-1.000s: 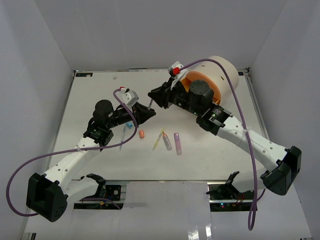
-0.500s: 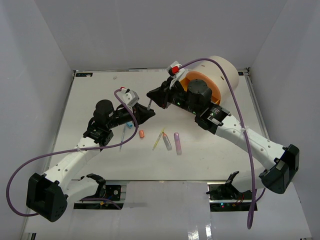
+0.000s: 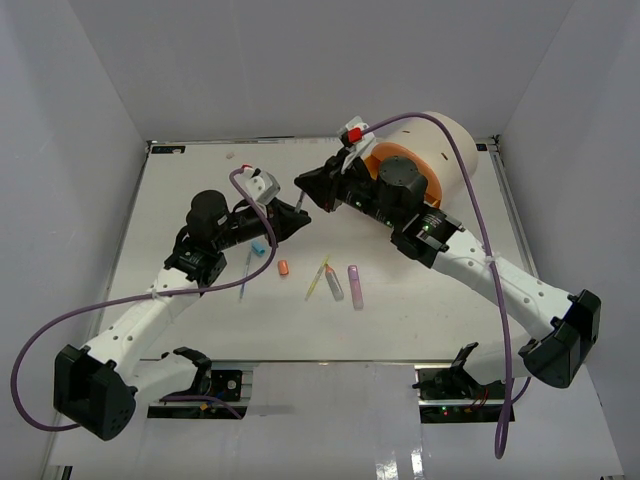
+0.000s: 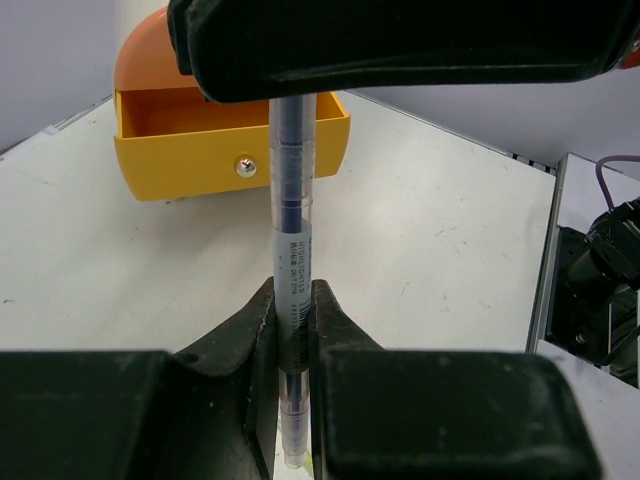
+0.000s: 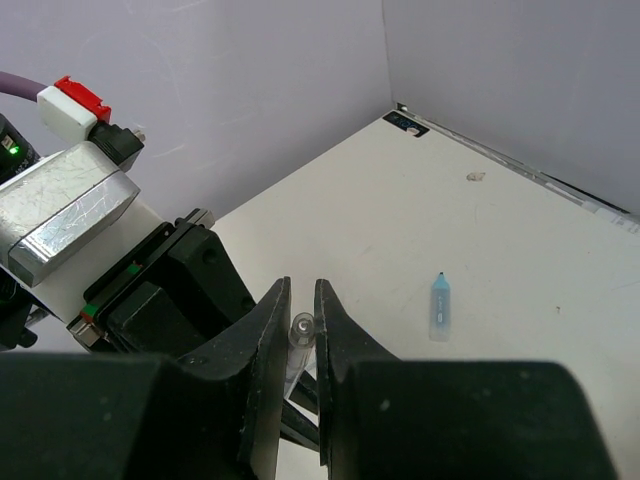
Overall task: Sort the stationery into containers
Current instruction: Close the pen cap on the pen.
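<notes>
Left wrist view: the left gripper (image 4: 291, 305) clamps the lower end of a blue pen (image 4: 290, 220) at frame centre, the right gripper (image 5: 301, 305) clamps its upper end, and its long axis runs straight between them, with the open yellow drawer (image 4: 200, 160) at upper left.

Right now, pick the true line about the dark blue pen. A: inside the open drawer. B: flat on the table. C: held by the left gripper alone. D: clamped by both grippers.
D: the pen runs from the shut left gripper up into the right gripper, shut on its clear end.
</notes>
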Controlling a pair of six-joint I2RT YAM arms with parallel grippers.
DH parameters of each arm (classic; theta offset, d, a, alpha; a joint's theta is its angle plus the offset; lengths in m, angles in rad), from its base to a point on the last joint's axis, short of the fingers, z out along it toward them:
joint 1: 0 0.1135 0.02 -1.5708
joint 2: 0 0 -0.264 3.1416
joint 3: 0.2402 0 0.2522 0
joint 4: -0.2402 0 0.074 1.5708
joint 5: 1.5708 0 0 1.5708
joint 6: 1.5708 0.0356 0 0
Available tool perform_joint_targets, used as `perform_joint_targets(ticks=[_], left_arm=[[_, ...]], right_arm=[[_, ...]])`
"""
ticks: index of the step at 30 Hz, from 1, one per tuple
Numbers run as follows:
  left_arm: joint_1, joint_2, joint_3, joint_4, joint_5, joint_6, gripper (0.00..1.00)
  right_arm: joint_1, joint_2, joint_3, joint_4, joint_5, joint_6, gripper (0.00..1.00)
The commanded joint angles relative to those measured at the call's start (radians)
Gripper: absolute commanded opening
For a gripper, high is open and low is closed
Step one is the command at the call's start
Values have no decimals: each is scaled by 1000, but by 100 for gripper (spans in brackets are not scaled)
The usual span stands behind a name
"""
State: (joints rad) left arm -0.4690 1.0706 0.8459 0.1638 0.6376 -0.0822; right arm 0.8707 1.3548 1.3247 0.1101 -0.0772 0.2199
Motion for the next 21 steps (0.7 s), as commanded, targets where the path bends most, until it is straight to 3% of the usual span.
perform_joint_targets(ticks=[1,21], left_arm=[[-5,-18,123,160,-35,-5,0],[-5,22,268,186,-82,33,0]], right_arm=[[19,35,-27,-220,-24,-47,8],[21,76,-13,-360,-64,-65,8]])
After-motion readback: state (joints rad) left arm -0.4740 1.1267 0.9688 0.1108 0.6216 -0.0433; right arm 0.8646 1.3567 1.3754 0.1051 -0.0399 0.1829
